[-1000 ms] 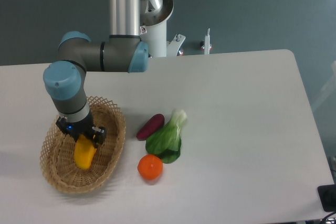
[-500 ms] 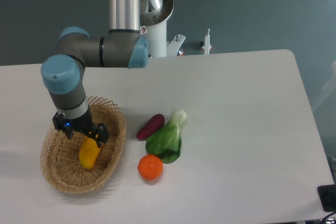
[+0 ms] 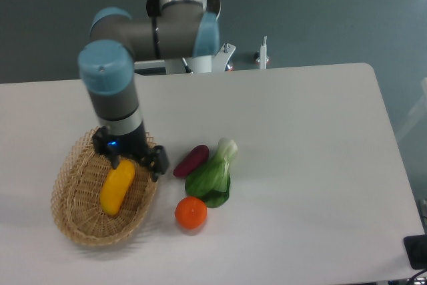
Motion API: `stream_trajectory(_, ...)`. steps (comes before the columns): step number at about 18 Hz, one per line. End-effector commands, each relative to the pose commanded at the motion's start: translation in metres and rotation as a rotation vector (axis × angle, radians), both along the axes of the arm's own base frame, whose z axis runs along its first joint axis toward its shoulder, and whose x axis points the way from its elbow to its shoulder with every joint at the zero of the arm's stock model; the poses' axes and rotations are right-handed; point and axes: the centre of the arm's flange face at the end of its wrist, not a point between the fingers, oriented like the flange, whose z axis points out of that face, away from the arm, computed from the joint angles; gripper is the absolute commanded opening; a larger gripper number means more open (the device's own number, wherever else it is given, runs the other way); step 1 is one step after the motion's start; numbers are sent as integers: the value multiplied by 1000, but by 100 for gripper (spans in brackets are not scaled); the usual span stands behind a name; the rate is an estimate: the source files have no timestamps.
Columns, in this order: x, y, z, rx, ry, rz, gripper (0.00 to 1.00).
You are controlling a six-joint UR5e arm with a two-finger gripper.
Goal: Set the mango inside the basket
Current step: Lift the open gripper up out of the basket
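The yellow-orange mango (image 3: 116, 188) lies inside the light tan wicker basket (image 3: 73, 221) at the left of the table, on its own. My gripper (image 3: 133, 160) is open and empty, above the basket's right rim, just up and to the right of the mango and apart from it.
A purple oblong vegetable (image 3: 191, 160), a leafy green bok choy (image 3: 213, 175) and a round orange (image 3: 191, 212) lie close together just right of the basket. The arm's base (image 3: 193, 31) stands at the table's back edge.
The gripper let go of the mango, which now lies in the basket. The gripper rose and moved to the right, toward the basket's right rim.
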Motion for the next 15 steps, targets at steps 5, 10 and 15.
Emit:
stream_trajectory(5,-30,-18,9,-24,3,-15,100)
stream_trajectory(10,-49,-30,7,-36,7,-36,100)
stream_trajectory(15,-54,-39,11,-28,10,-22,100)
